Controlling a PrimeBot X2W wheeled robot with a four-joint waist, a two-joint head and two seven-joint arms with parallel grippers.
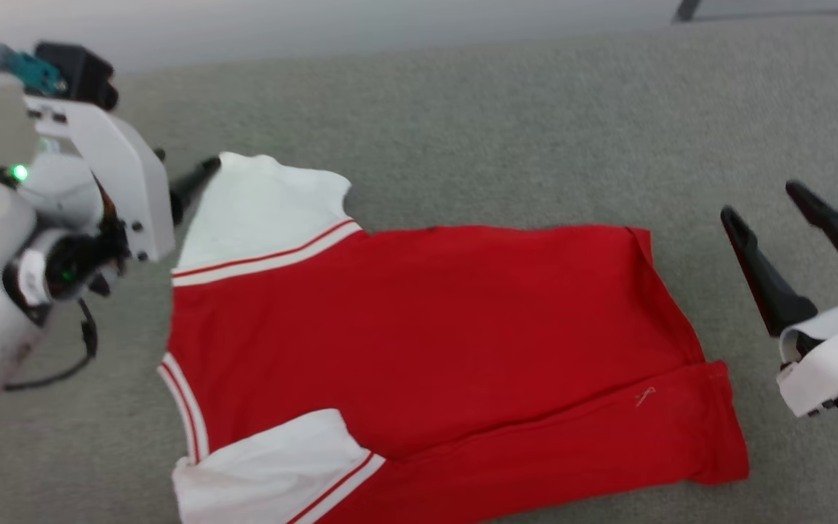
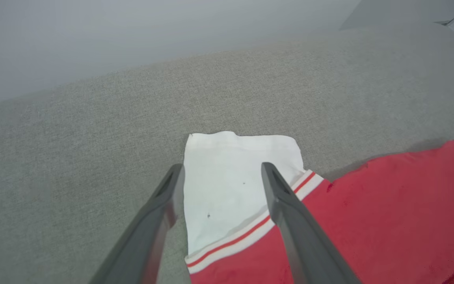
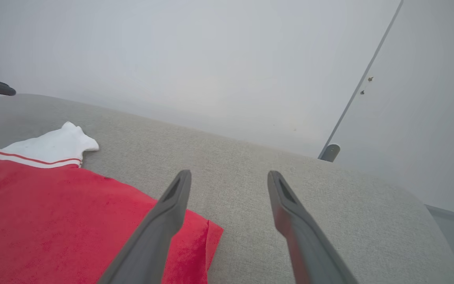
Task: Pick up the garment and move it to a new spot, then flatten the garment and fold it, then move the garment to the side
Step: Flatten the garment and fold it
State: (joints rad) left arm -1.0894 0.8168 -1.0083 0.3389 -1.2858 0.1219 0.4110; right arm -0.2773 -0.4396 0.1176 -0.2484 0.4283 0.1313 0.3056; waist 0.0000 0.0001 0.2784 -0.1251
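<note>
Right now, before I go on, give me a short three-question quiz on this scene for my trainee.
1. True or false: the right fingers are clamped on the garment.
2. In the left wrist view, what colour is the cloth between the tips of the left fingers? A white; B red; C black.
3. How many white sleeves show in the head view?
Key: 1 false, they stand open and hold nothing. 2 A. 3 two.
</note>
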